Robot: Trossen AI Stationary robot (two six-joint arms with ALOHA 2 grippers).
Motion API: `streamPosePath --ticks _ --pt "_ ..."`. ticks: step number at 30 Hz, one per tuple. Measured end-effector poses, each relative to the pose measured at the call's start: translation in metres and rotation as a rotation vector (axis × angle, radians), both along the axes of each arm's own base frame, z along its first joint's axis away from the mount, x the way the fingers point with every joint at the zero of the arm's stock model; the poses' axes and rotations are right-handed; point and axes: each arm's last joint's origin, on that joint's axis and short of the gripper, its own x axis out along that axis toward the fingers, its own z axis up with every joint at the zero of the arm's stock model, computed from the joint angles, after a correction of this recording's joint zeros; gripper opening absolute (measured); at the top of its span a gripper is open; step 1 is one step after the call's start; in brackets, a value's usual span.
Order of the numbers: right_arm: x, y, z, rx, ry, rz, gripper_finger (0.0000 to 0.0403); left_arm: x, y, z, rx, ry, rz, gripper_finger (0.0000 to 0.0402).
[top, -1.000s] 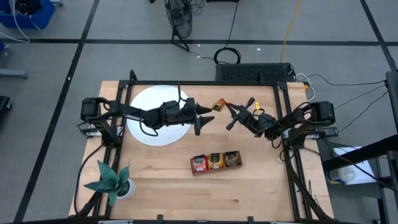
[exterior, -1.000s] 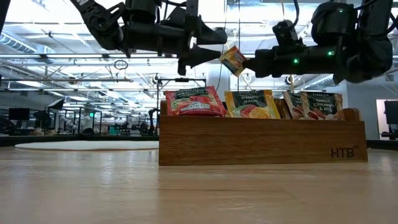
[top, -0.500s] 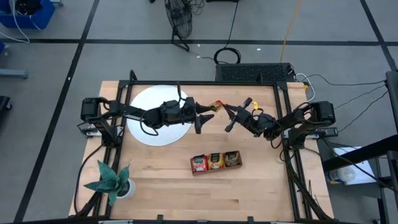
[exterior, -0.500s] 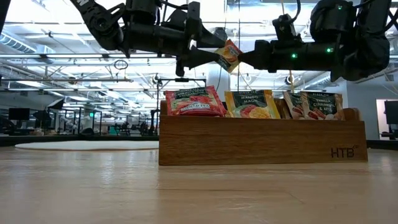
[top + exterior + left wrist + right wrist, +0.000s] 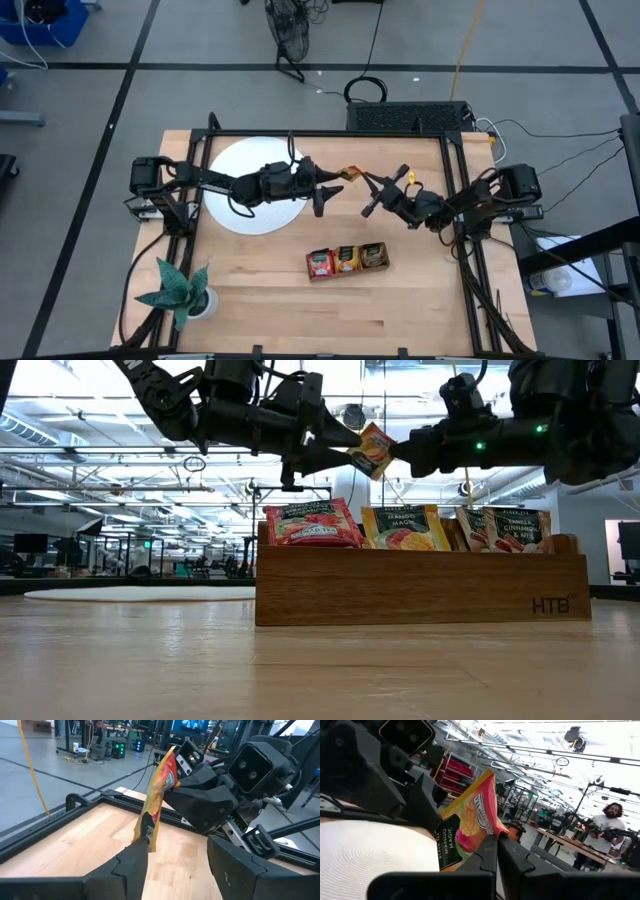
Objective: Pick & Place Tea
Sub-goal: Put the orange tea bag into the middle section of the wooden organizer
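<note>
Holding: my right gripper point(image 5: 398, 452) is clamped on an orange-yellow tea sachet point(image 5: 372, 450), up in the air above the worktop point(image 5: 260, 290).
Left gripper point(image 5: 336, 184): fingers spread around the sachet's free edge, one fingertip touching it.
Other tea: standing in the wooden tray point(image 5: 420, 588) below.
White disc point(image 5: 228, 160): under my left arm.

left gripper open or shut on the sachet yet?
Open. Left gripper fingers straddle the orange sachet with a gap; the right gripper is shut on it.

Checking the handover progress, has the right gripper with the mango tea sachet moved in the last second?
Yes. The right gripper carried the sachet toward the left gripper; against the wooden tray, it has risen slightly.
</note>
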Motion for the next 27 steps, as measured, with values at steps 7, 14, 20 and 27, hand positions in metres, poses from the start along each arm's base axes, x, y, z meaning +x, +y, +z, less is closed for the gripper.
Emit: streamPosePath --ticks 7,14,20,27 --pt "-0.001 0.007 0.001 -0.017 0.024 -0.033 0.0 0.0 0.0 -0.001 0.018 0.013 -0.001 0.0202" --pt "-0.003 0.016 0.006 -0.026 0.022 -0.04 0.0 0.0 0.0 -0.004 0.013 0.043 -0.001 0.0202" --pt "-0.003 0.018 0.007 -0.02 0.012 -0.025 0.0 0.0 0.0 -0.003 0.014 0.038 0.0 0.0202" --pt "-0.003 0.018 0.006 -0.003 0.004 -0.008 0.0 0.0 0.001 0.0 -0.003 0.003 0.018 0.0202"
